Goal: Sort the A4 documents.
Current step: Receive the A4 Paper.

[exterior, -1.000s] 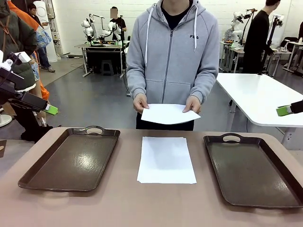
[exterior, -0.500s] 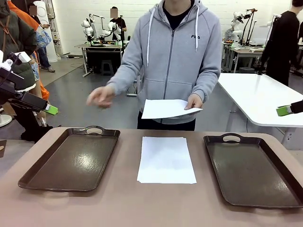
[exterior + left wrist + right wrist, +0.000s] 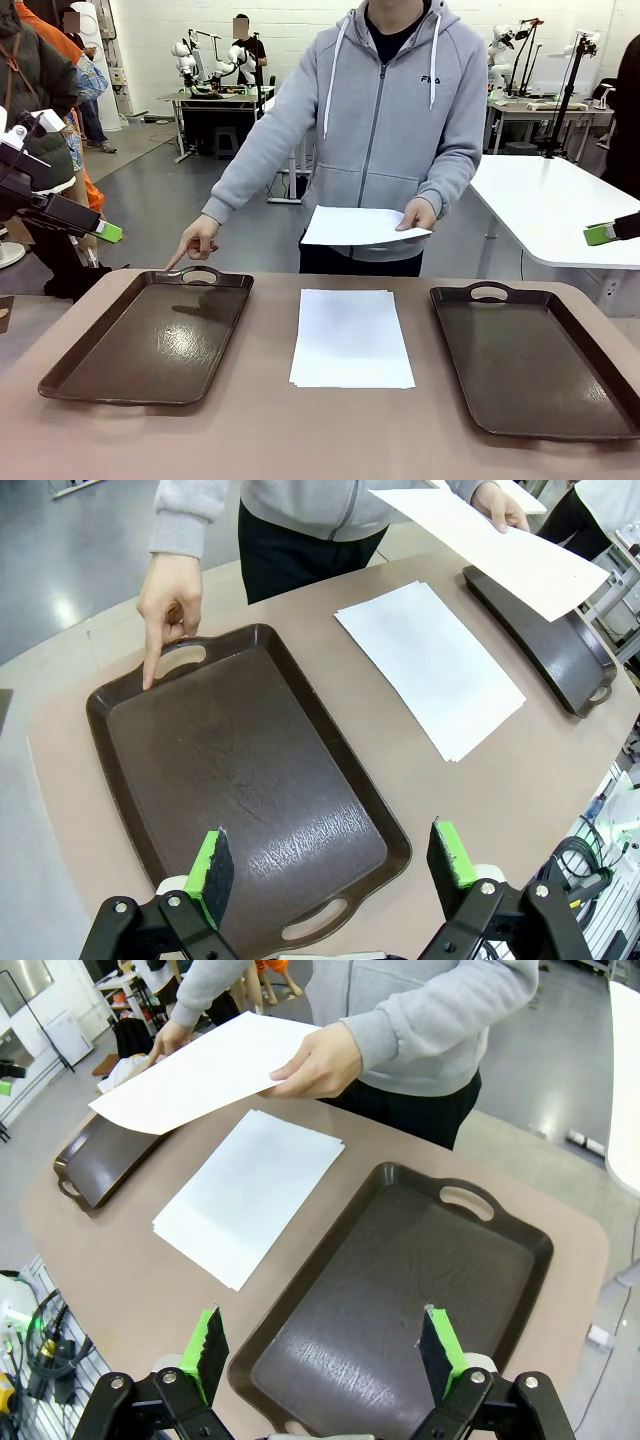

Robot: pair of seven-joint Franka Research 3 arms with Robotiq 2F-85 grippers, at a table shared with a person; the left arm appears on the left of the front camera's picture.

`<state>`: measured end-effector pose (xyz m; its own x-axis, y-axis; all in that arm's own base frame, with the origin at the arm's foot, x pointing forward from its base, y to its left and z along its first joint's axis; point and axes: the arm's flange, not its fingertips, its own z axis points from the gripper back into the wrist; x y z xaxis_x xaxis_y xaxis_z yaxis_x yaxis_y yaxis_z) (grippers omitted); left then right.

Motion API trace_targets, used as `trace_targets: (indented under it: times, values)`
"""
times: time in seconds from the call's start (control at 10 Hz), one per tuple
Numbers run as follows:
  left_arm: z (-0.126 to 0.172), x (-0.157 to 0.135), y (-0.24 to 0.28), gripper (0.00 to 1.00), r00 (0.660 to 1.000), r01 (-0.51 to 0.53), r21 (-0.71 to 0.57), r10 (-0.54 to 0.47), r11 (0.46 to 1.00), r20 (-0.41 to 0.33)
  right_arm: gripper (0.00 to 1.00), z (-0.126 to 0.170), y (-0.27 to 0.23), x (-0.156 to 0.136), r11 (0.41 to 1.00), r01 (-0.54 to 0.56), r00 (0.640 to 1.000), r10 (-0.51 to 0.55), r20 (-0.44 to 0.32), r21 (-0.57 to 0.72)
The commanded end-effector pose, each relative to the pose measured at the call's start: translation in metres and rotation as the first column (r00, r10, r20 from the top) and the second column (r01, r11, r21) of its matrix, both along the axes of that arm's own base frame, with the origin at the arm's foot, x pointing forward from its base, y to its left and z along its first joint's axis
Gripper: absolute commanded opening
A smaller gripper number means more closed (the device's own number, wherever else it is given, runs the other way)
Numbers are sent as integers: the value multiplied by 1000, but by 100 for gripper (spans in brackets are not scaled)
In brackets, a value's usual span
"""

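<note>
I log, wrist views: left gripper [image 3: 330, 858] fingers wide, empty, over left tray [image 3: 240, 770]; right gripper [image 3: 323, 1345] same, right tray [image 3: 400, 1280]. Front view: A4 stack [image 3: 351, 338] between trays, person's hand [image 3: 197, 240] pointing.

Dark brown tray [image 3: 150, 340] left, matching tray [image 3: 530, 360] right, on tan table [image 3: 340, 435]; white table [image 3: 560, 210] behind.

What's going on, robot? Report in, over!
Left end effector open, empty, raised. Right end effector open, empty, raised. A4 documents stacked between left tray and right tray; person holds one sheet. Person's hand pointing at left tray's far rim.
</note>
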<state>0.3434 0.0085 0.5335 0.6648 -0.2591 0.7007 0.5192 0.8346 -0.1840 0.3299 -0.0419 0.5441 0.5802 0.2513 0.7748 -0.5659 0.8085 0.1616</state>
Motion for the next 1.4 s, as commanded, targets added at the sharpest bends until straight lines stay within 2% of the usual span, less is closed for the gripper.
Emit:
trace_targets:
  times: [0.0, 1.2, 1.3]
  values:
    - [0, 0, 0, 100, 1000, 2, 3, -2, 1000, 1, 100, -2, 0, 2, 1000, -10, 1000, 10, 1, 6]
    - [0, 0, 0, 100, 1000, 0, 0, 0, 1000, 0, 100, -2, 0, 2, 1000, -10, 1000, 10, 1, 6]
    - [-2, 8, 0, 100, 1000, -1, -59, 0, 998, -16, 100, -2, 0, 2, 1000, -10, 1000, 10, 1, 6]
